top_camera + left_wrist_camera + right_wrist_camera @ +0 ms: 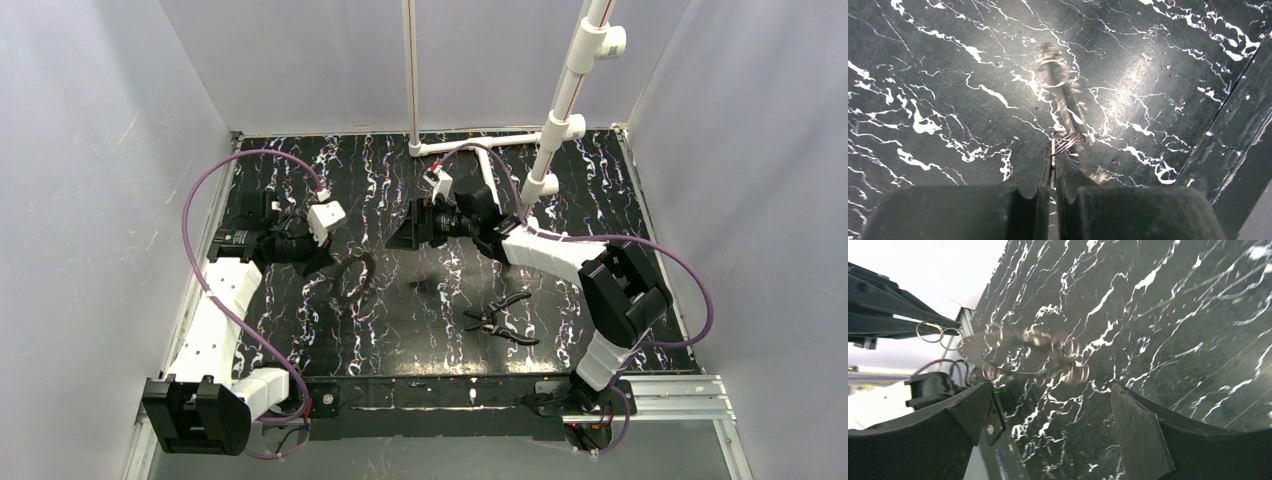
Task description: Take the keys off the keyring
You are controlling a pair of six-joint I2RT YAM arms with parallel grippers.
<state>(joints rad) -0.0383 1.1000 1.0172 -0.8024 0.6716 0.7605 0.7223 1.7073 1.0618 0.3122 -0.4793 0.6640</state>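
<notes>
My left gripper [330, 263] is shut on the keyring [369, 268], a silvery-grey circle just right of its fingertips above the dark marbled table. In the left wrist view the jaws [1053, 152] pinch a thin metal piece joined to a coiled wire ring [1068, 141]. The keys [1059, 87] hang beyond it, blurred. My right gripper [405, 238] is open and empty a short way to the right, facing the left one. In the right wrist view its jaws [1050, 392] stand wide apart. The blurred keys and rings [1048, 351] hang ahead of them from the left gripper's fingers [898, 305].
Black-handled pliers [500, 321] lie on the table near the front right. White PVC pipes [480, 150] stand and lie at the back. Grey walls close in the table [600, 200] on three sides.
</notes>
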